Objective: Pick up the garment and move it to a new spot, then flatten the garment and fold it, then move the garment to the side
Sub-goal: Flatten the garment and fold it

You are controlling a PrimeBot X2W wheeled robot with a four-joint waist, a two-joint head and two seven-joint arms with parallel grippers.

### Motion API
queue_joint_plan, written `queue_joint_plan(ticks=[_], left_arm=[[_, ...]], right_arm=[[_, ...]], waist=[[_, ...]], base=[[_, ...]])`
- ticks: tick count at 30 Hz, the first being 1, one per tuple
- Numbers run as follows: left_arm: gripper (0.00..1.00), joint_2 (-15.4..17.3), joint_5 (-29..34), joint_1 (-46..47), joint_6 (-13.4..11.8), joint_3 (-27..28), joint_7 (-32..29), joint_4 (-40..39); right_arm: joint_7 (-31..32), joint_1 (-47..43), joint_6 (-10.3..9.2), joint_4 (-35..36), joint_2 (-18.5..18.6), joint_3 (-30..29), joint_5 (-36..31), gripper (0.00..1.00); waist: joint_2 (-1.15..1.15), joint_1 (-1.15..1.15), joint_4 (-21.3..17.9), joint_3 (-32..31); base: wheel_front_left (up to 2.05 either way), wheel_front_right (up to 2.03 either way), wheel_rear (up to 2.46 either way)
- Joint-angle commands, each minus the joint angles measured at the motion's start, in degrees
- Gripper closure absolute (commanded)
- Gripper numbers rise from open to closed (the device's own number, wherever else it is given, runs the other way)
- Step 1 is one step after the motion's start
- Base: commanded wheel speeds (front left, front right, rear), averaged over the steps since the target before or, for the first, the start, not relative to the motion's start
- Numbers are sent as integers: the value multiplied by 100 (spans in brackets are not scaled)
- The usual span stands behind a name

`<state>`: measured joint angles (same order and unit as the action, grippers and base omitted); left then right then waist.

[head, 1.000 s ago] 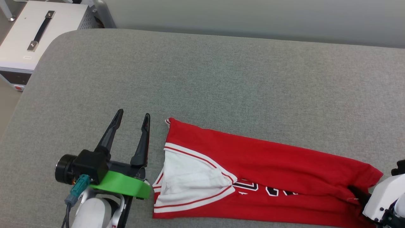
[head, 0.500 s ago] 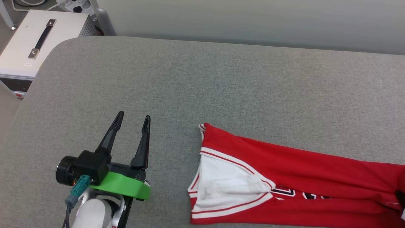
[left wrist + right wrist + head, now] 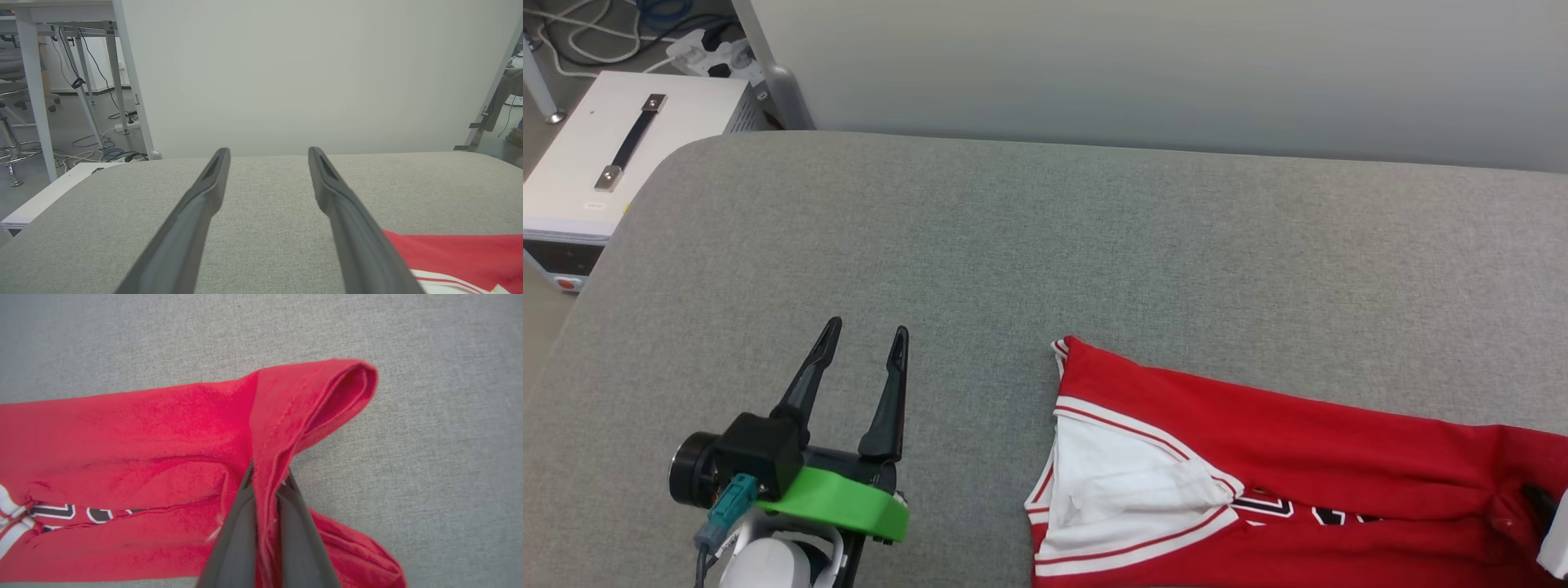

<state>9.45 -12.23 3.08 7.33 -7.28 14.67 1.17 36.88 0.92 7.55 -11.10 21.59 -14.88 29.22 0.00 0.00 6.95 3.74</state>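
Right fingers (image 3: 239,539) tight either side of garment (image 3: 143,428)

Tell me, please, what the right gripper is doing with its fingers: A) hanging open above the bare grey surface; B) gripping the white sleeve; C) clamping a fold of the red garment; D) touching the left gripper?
C: in the right wrist view the right gripper is shut with a raised ridge of the garment squeezed between its two fingers, at the red end away from the white sleeve.
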Motion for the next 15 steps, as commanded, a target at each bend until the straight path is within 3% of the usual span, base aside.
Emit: queue_joint_plan(ticks=[1,10,15], left_arm=[[0,-3,-35,-103,15,10,33,-1],[0,-71,-70,-137,15,61,33,-39],[0,-98,-84,-155,15,93,33,-39]], right_arm=[[64,-131,-6,160,-83,56,97,100],[436,-564,-6,1376,-452,314,358,100],[657,-648,-6,1917,-943,453,503,100]], waist=[[0,0,-68,-103],[0,0,-59,-159],[0,0,16,-136]], base=[[0,0,0],[0,0,0],[0,0,0]])
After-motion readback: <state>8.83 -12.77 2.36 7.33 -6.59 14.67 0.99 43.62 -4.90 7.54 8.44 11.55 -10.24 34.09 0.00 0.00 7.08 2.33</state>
